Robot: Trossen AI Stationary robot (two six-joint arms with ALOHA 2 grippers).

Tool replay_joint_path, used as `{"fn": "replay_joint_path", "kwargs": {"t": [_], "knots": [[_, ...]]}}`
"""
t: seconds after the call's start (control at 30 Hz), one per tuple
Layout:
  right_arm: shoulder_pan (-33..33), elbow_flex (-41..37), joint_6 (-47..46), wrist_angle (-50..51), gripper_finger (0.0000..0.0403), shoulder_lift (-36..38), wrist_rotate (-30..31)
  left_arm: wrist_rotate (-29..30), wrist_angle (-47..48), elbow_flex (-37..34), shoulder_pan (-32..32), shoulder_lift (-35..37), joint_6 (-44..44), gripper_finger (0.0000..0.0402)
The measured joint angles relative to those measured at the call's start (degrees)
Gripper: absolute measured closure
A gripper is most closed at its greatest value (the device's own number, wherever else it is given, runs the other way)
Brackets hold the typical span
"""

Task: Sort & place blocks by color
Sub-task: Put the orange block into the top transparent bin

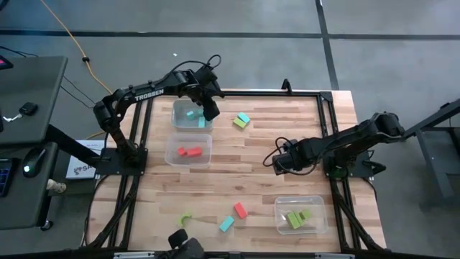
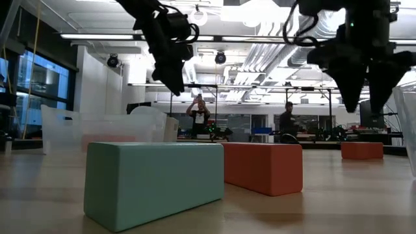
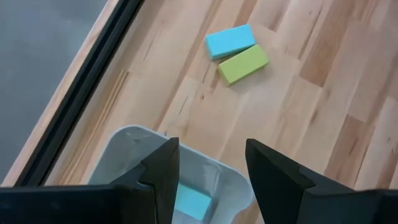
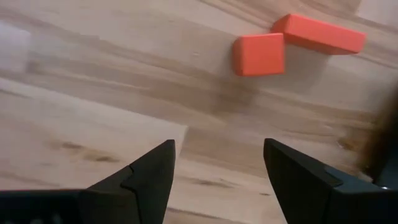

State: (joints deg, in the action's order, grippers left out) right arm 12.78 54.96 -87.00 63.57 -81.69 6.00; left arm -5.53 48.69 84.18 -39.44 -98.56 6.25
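— Wooden desk (image 1: 244,165), contents?
— 3 bins: cyan block (image 1: 191,114), 2 red blocks (image 1: 188,152), green blocks (image 1: 298,218). Loose: cyan-green pair (image 1: 241,120).
— Jaws?
— Left gripper (image 1: 210,111) over cyan bin, open, empty; right gripper (image 1: 276,164) mid-desk, open, empty.

Left gripper (image 3: 210,180) with fingers apart and empty over a clear bin (image 3: 127,146), cyan block (image 3: 189,202) inside it, blue block (image 3: 229,41) touching green block (image 3: 243,64) on wooden table (image 3: 311,124) beyond

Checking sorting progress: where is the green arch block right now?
In the high view the green arch block lies loose on the table's near edge, left of the cyan block and red block, in no bin.
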Motion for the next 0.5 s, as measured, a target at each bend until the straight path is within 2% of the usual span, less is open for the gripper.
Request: {"fn": "replay_joint_path", "kwargs": {"t": [0.23, 0.5], "knots": [[-2.65, -4.66, 0.91, -0.38, 0.0166, 0.0, 0.21, 0.12, -0.13, 0.0, 1.04, 0.0, -1.56, 0.0242], [-7.61, -10.51, 8.2, -7.59, 0.0166, 0.0, -0.36, 0.17, -0.55, 0.02, 1.29, 0.0, -2.36, 0.0242]]}}
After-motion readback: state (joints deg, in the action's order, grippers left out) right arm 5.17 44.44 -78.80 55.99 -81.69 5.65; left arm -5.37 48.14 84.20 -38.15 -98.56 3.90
